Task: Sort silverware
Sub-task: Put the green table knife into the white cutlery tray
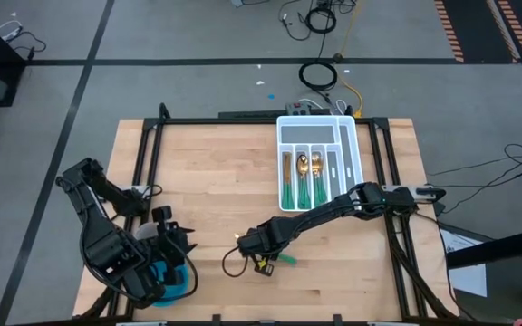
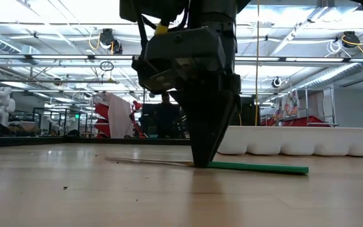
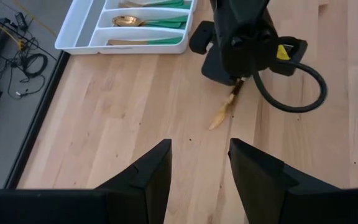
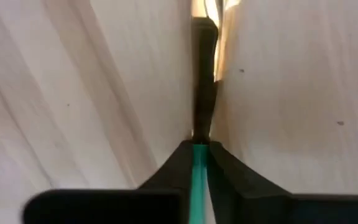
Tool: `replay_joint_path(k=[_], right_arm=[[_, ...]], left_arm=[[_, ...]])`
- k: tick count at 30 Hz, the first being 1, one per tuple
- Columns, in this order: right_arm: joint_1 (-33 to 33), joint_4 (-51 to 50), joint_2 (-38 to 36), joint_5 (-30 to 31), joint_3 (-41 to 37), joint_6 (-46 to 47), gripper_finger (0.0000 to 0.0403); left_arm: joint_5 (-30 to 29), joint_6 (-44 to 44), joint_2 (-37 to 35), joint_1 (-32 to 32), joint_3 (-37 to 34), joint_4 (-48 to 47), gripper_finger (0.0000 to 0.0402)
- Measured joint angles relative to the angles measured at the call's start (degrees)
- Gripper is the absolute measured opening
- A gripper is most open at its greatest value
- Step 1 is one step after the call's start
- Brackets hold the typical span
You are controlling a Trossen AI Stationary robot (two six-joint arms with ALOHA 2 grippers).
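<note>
The right pincer [image 2: 201,162] pinches a green-handled knife [image 2: 257,168] on the worktop [image 1: 207,181]; the left pincer [image 3: 199,165] hangs open.

A pale wooden worktop [image 1: 216,172] carries a white compartmented tray [image 1: 352,149] toward one o'clock from its centre. Near five o'clock a single green-handled piece of silverware [image 2: 257,168] lies flat on the bare wood, well apart from the tray.

fingers [image 4: 225,177] pinch teal-handled utensil [image 4: 198,180] on table [image 4: 291,93].
</note>
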Motion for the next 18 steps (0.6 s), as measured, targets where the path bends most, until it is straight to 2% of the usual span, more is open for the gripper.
replay_joint_path(k=[2, 6, 18], right_arm=[[0.0, 0.3, -0.3, 0.0, 0.0, -0.5, 0.0013], [0.0, 0.0, -1.0, -0.1, -0.2, -0.6, 0.0005], [-1.1, -2.5, -10.4, 3.5, -0.8, 4.5, 0.0001]], left_arm=[[-0.2, 0.0, 0.0, 0.0, 0.0, 0.0, 0.0169], [-0.3, 0.0, 0.0, 0.0, 0.0, -0.1, 0.0169], [-1.1, 0.0, 0.0, 0.0, 0.0, 0.3, 0.0169]])
